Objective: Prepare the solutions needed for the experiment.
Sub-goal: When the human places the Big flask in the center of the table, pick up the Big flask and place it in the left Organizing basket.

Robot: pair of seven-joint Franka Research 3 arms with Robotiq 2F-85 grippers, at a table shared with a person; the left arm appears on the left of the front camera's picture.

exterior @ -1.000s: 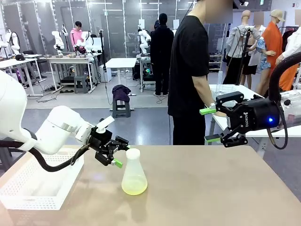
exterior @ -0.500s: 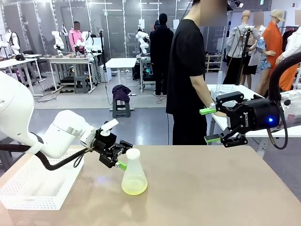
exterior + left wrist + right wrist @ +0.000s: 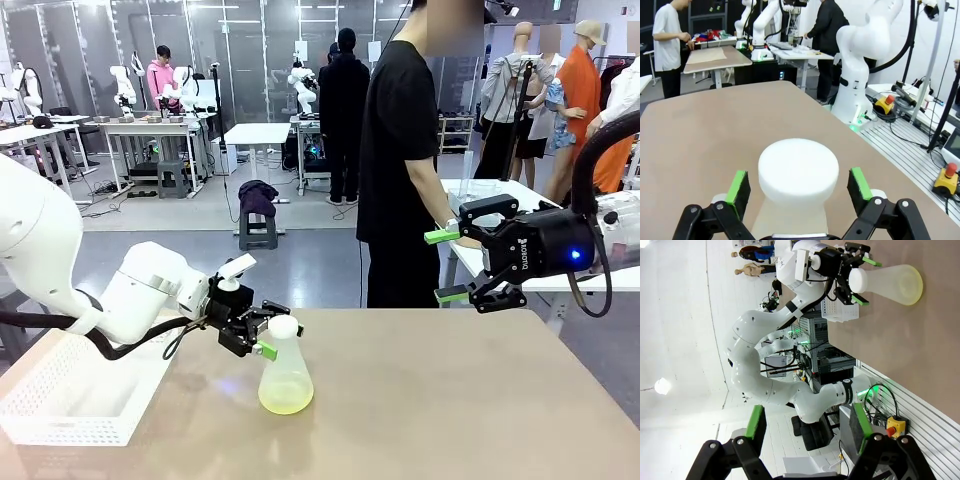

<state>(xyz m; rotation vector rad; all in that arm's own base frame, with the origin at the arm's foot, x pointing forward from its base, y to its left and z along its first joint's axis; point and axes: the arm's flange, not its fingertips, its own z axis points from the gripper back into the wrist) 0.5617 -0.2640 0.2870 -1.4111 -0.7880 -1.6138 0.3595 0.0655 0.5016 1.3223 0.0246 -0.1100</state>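
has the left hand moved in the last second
Yes. The left hand has moved right, toward the flask, its open fingers now flanking the flask's neck.

flask (image 3: pixel 285 372): frosted, matt plastic; cap smooth white
liquid (image 3: pixel 285 400): clear pale yellow
table (image 3: pixel 430 400): matt tan, smooth
basket (image 3: pixel 60 395): white perforated plastic
left arm (image 3: pixel 130 295): glossy white shell
pads (image 3: pixel 737 186): green, matt

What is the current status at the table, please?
Left gripper open, jaws either side of the flask neck, not closed. Right gripper open, empty, raised at the right. Yellow liquid shallow in the flask. Nothing in the way.
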